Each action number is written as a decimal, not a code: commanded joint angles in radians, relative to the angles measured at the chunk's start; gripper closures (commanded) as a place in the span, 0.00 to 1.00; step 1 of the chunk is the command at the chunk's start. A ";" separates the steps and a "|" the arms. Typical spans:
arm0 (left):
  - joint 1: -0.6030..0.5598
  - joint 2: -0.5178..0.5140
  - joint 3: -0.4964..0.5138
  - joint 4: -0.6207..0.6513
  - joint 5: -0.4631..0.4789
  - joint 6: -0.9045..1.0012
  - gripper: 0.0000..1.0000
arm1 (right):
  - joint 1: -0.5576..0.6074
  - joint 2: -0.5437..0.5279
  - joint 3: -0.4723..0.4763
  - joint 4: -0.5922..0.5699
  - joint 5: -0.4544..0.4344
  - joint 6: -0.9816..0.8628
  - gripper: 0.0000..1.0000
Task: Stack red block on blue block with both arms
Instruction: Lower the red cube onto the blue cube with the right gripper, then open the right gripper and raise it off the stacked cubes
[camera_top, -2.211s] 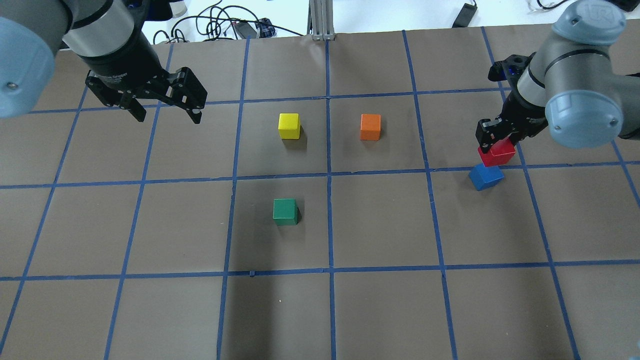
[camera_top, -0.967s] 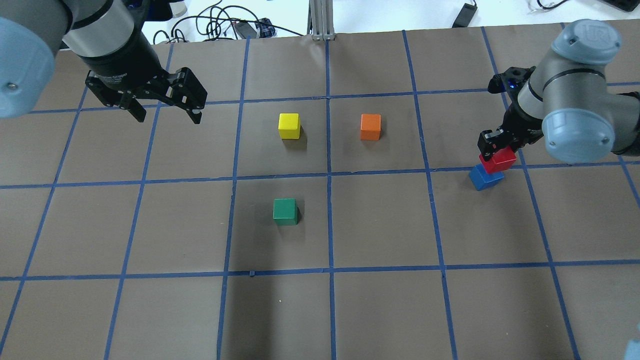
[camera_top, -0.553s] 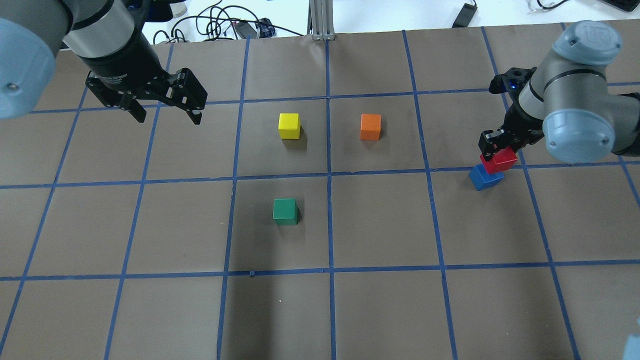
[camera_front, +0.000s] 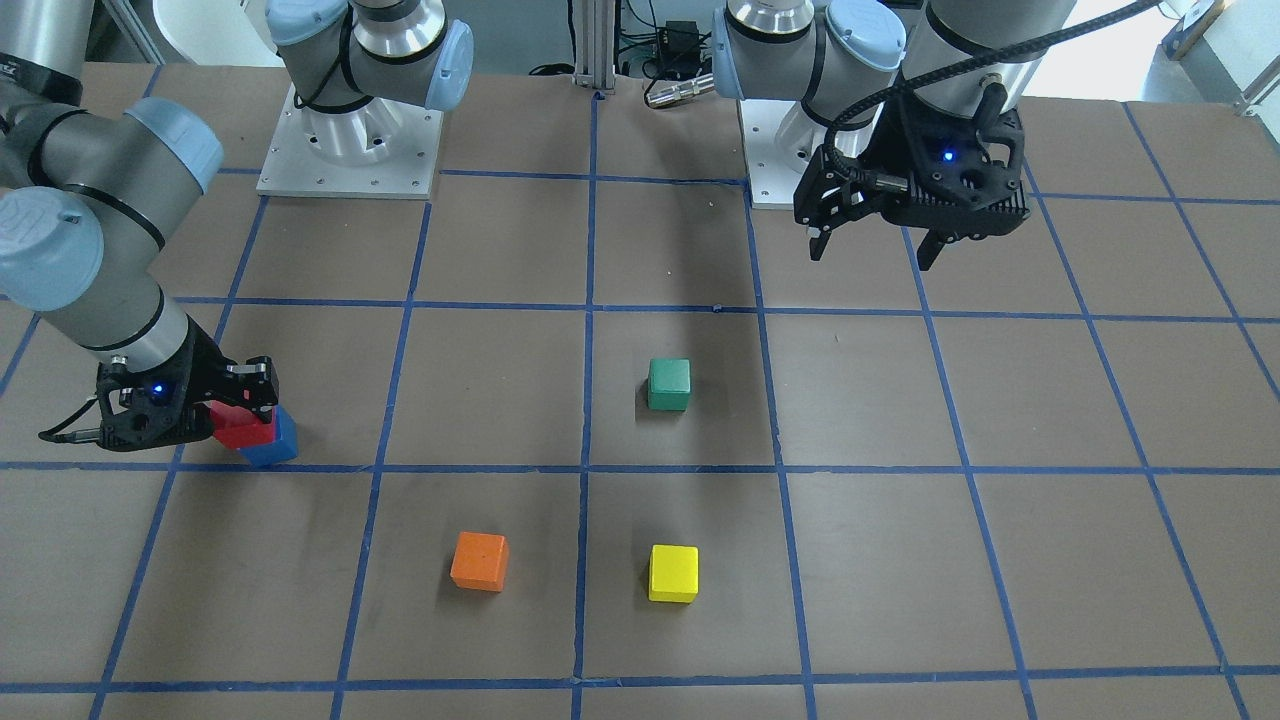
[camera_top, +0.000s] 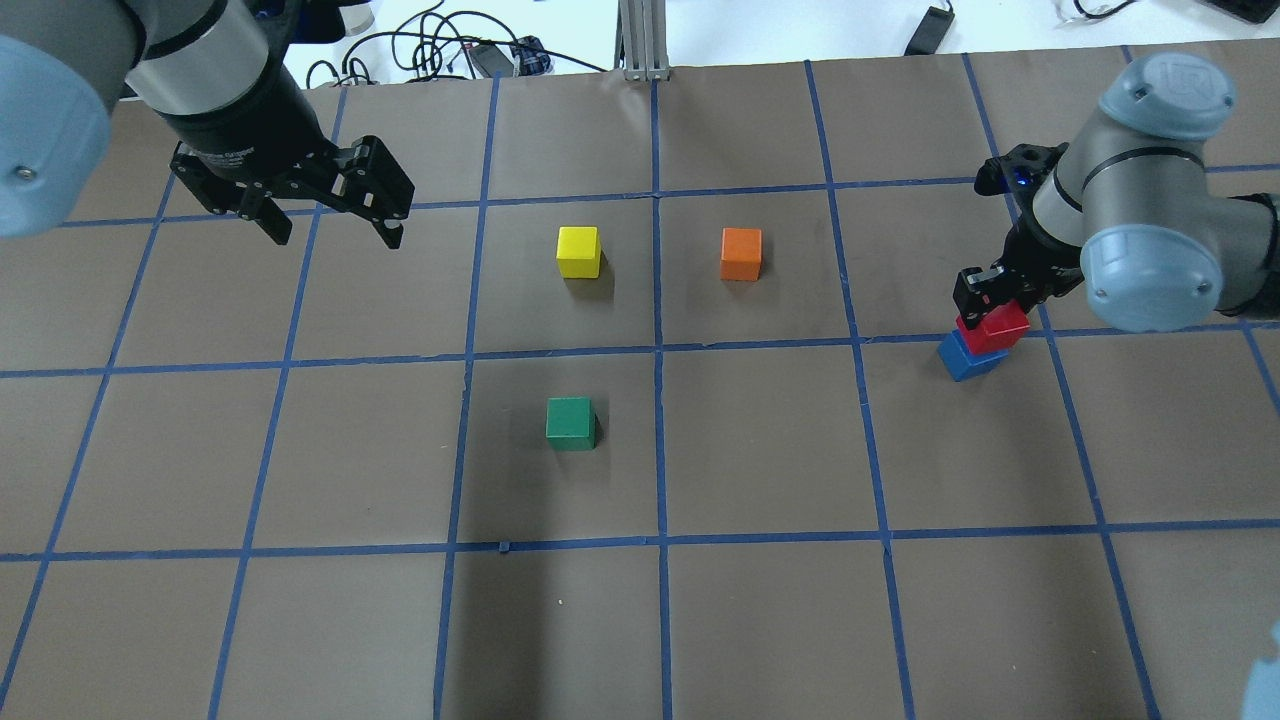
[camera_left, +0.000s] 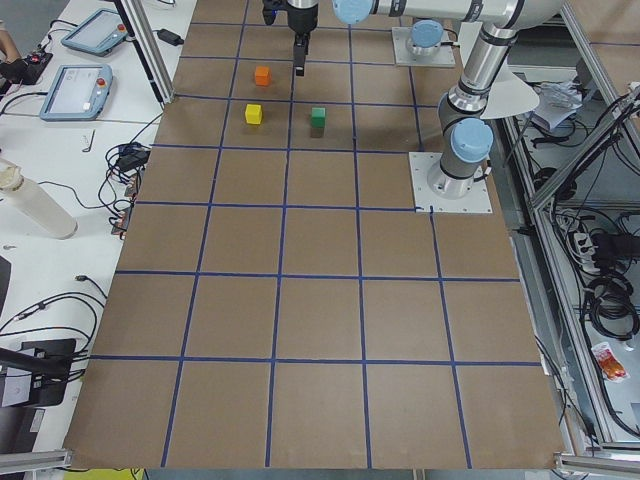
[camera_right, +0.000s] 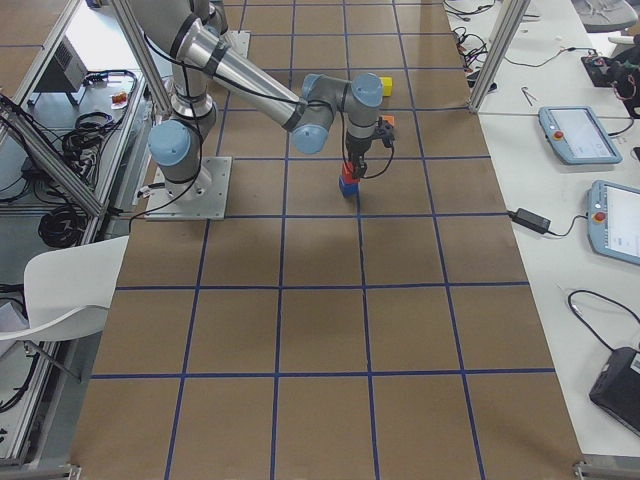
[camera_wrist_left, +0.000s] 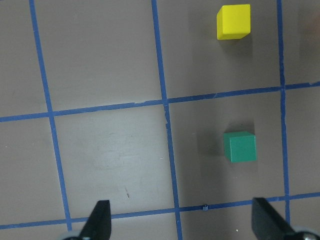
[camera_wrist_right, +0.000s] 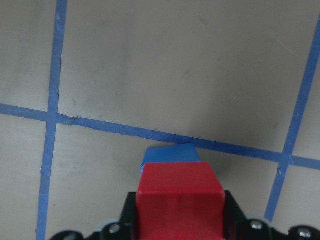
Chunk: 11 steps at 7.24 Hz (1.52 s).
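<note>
The red block (camera_top: 992, 326) sits right on top of the blue block (camera_top: 968, 358) at the table's right side. My right gripper (camera_top: 990, 305) is shut on the red block. The front view shows the same stack: red block (camera_front: 243, 430) over the blue block (camera_front: 274, 446), with the right gripper (camera_front: 235, 412) around it. The right wrist view shows the red block (camera_wrist_right: 180, 200) between the jaws and the blue block (camera_wrist_right: 169, 154) just under it. My left gripper (camera_top: 330, 228) is open and empty, far to the left; its fingertips (camera_wrist_left: 100, 220) show in the left wrist view.
A yellow cube (camera_top: 578, 251), an orange cube (camera_top: 741, 253) and a green cube (camera_top: 570, 422) stand apart in the middle squares. Blue tape lines grid the brown table. Cables lie beyond the far edge (camera_top: 440, 45).
My right gripper has lowered the red block from beside and above the blue block down onto it. The left arm has not moved.
</note>
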 joint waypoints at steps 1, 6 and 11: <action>0.000 -0.002 0.002 0.000 -0.001 0.000 0.00 | 0.000 0.003 0.007 -0.022 -0.002 -0.001 0.24; 0.000 -0.002 0.002 0.002 -0.001 0.000 0.00 | 0.003 -0.061 -0.022 0.014 -0.007 0.034 0.00; 0.000 -0.002 0.002 0.005 -0.001 -0.002 0.00 | 0.104 -0.292 -0.159 0.434 0.009 0.321 0.00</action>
